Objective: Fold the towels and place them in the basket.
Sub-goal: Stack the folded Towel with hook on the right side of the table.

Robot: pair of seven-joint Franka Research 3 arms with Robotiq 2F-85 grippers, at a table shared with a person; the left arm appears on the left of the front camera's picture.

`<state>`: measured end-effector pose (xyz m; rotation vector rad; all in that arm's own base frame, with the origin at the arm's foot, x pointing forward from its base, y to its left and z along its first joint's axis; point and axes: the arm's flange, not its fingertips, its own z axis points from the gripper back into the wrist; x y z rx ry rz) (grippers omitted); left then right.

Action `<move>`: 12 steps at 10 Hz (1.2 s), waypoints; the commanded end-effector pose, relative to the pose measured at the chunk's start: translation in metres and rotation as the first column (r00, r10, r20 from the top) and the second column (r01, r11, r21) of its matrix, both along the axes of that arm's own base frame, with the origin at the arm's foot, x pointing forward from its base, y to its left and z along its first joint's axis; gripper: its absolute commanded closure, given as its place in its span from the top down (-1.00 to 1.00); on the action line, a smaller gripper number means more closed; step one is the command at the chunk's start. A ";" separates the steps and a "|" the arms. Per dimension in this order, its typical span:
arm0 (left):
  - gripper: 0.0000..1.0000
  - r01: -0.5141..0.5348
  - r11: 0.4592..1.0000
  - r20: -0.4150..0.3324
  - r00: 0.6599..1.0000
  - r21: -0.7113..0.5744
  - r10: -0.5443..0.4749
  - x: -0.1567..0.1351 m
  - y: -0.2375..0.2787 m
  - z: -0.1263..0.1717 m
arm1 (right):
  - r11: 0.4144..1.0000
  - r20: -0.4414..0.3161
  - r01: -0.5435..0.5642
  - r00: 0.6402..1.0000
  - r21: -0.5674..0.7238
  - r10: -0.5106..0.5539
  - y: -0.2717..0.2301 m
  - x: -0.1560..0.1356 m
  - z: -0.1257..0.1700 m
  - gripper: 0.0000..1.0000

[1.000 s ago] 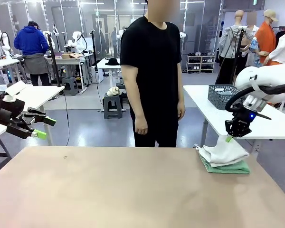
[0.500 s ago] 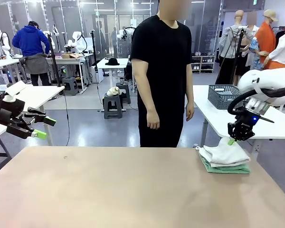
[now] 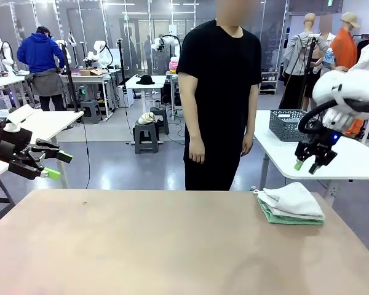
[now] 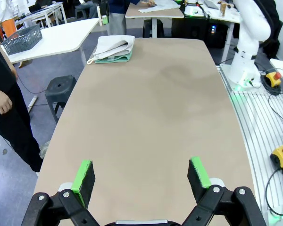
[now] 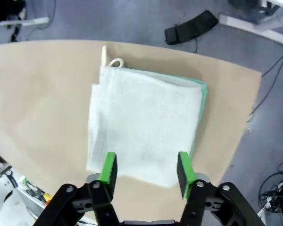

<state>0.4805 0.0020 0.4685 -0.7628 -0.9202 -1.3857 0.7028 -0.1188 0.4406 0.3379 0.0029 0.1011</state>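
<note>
A folded cream-white towel (image 3: 293, 200) lies on a folded mint green towel (image 3: 289, 219) at the table's far right corner. My right gripper (image 3: 309, 165) hangs open a little above and behind this stack, holding nothing. In the right wrist view the white towel (image 5: 144, 127) lies flat below the open gripper (image 5: 145, 169), with the green towel's edge (image 5: 203, 96) showing along one side. My left gripper (image 3: 54, 165) is open and empty, off the table's left side. The dark grey basket (image 3: 289, 124) stands on a white side table behind the right arm. The towels (image 4: 114, 48) and the basket (image 4: 22, 39) also appear in the left wrist view beyond my left gripper (image 4: 141, 176).
A person in black (image 3: 221, 92) stands at the far edge of the brown table (image 3: 160, 246), hands hanging down. The white side table (image 3: 357, 161) stands at the far right. My right arm's base (image 4: 249, 42) rises beside the table.
My right gripper opened, let go of the white towel and rose above it. The towel settled flat on the green one. The person stepped to the right.
</note>
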 end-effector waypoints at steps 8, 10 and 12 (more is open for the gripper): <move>1.00 0.001 1.000 -0.003 1.000 -0.006 -0.001 0.000 0.000 0.002 | 0.961 0.327 0.211 0.934 -0.179 -0.144 0.107 -0.264 0.304 0.82; 1.00 0.001 1.000 -0.003 1.000 -0.006 -0.001 0.000 0.000 0.002 | 0.957 0.388 0.216 0.913 -0.192 -0.128 0.107 -0.276 0.309 0.82; 1.00 0.001 1.000 -0.003 1.000 -0.006 -0.001 0.000 0.000 0.002 | 0.969 0.316 0.175 0.942 -0.177 -0.113 0.108 -0.272 0.336 0.82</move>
